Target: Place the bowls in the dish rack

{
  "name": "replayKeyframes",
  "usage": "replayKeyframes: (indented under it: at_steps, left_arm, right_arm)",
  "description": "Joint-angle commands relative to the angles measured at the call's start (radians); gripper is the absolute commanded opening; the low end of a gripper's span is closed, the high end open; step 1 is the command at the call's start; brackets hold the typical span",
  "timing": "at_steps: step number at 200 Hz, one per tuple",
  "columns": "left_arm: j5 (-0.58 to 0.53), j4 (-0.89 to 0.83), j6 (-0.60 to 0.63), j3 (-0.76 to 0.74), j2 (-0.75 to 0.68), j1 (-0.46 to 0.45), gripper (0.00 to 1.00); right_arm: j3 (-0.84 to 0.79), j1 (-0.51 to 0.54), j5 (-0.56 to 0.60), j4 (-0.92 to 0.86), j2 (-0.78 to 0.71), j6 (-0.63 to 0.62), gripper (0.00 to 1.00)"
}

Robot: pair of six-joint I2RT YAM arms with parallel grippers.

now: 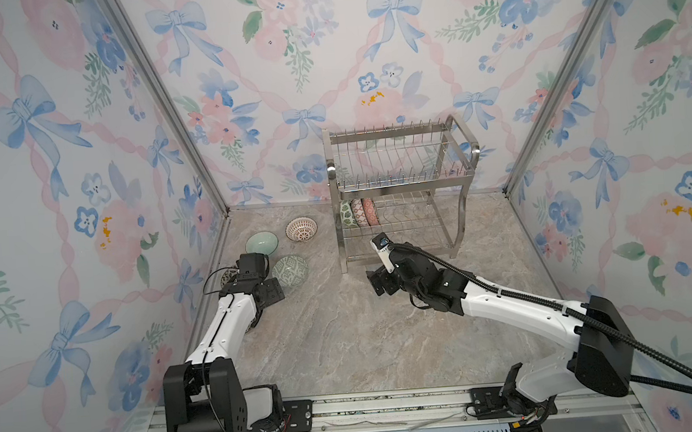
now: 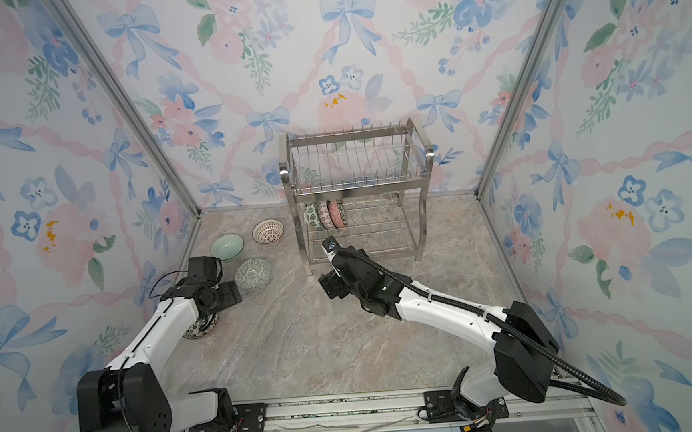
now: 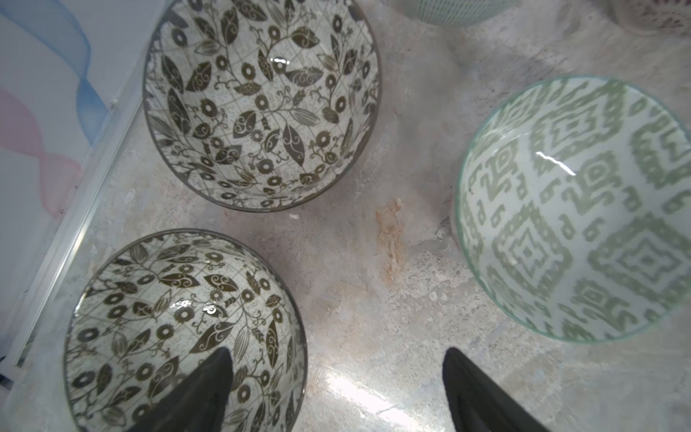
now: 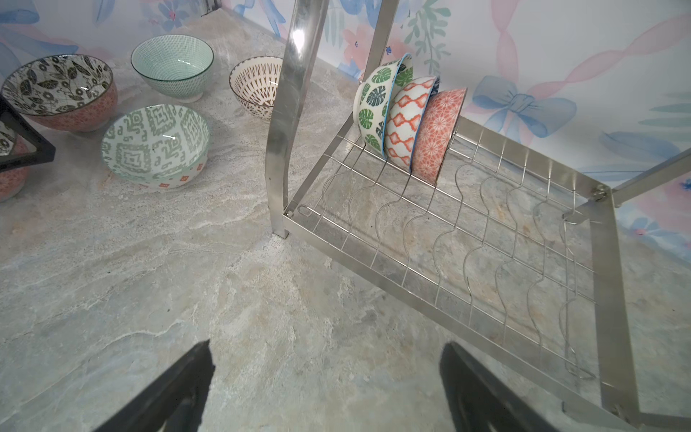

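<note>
On dish rack (image 1: 403,189) lower tier, three bowls (image 4: 405,123) on edge; left tool (image 3: 336,351), right tool (image 4: 327,344) both apart.

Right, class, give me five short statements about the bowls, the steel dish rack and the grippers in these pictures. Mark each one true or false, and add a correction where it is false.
1. Three patterned ceramic bowls stand on edge in the lower tier of the shiny steel wire dish rack. True.
2. The rack's upper tier holds a bowl. False: no bowl shows there.
3. The right gripper grips a bowl. False: its jaws are open with nothing between them.
4. Two dark floral round bowls sit upright on the marbled table. True.
5. The green geometric-patterned bowl lies upside down. False: it sits upright, opening up.
</note>
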Motion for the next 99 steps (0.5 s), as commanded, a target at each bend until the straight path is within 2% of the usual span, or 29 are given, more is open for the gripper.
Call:
replayKeyframes:
  at_steps: [1, 60, 87, 99]
  left_arm:
    - [-0.03, -0.016, 0.019, -0.004, 0.044, 0.023, 0.84]
    - [0.03, -0.014, 0.027, -0.001, 0.112, 0.039, 0.59]
    - [0.056, -0.014, 0.03, 0.002, 0.133, 0.04, 0.43]
    - [0.062, -0.015, 0.032, 0.003, 0.141, 0.04, 0.41]
  right_arm:
    - [0.043, 0.01, 0.004, -0.027, 0.016, -0.026, 0.97]
    - [0.026, 0.009, 0.002, -0.008, 0.006, -0.035, 0.97]
    - [0.01, 0.009, 0.0, -0.003, 0.004, -0.027, 0.96]
    - [-0.002, 0.007, 0.001, 0.007, 0.001, -0.024, 0.96]
